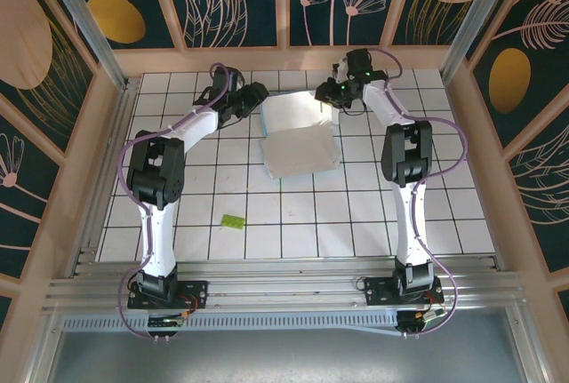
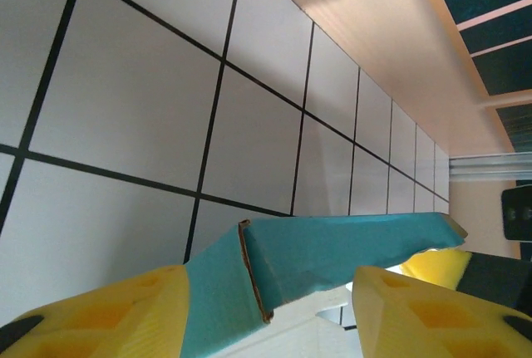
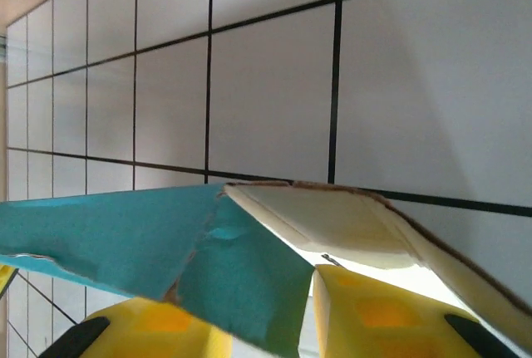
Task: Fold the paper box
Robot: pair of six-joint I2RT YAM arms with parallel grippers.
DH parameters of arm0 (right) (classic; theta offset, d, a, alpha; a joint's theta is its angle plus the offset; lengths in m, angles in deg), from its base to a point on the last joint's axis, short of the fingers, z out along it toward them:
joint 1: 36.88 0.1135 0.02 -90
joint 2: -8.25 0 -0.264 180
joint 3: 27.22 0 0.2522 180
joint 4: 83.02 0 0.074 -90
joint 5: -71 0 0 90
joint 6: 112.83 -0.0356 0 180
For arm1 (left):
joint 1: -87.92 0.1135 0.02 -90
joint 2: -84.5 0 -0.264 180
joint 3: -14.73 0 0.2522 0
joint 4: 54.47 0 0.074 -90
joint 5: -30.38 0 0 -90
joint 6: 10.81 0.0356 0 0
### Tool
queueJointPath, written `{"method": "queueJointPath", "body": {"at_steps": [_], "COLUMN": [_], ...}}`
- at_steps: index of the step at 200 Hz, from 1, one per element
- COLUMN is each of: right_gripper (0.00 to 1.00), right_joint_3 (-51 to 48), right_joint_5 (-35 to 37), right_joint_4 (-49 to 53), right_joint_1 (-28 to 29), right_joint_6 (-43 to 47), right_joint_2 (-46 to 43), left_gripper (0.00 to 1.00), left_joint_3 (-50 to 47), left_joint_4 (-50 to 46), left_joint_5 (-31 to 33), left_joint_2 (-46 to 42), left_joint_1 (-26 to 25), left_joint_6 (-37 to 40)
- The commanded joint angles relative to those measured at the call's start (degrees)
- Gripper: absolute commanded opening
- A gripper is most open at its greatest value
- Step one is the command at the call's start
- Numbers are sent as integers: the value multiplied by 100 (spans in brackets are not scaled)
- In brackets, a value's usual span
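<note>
Straddling the raised edge of the paper box [image 1: 300,139], upper centre, left gripper [image 2: 268,279] stands open; right gripper [image 3: 266,308] grip unclear

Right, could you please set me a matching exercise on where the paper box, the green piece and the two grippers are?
Things: 1 paper box; 2 lime-green piece; 3 left gripper; 4 right gripper.
Places: A at the box's far right corner; B lying alone, nearer than the box; C between the two grippers; D at the box's far left corner.
Pairs: 1-C, 2-B, 3-D, 4-A.
</note>
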Motion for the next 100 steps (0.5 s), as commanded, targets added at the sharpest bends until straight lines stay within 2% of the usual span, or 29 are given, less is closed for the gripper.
{"method": "queueJointPath", "body": {"at_steps": [1, 43, 100], "right_gripper": [32, 39, 52], "right_joint_3": [-262, -1027, -2682], "right_joint_5": [-32, -167, 130], "right_joint_4": [-52, -710, -1701], "right_joint_1": [65, 70, 41], "right_joint_6": [102, -139, -407], "right_joint_2": [-418, -1160, -2626], "left_gripper": [53, 50, 40], "left_joint_3": [-79, -140, -669], "left_joint_4": [277, 367, 756], "left_joint_5": [-322, -344, -666], "left_joint_2": [69, -120, -458], "left_joint_1": [15, 21, 11], "left_joint_6": [-300, 90, 752]}}
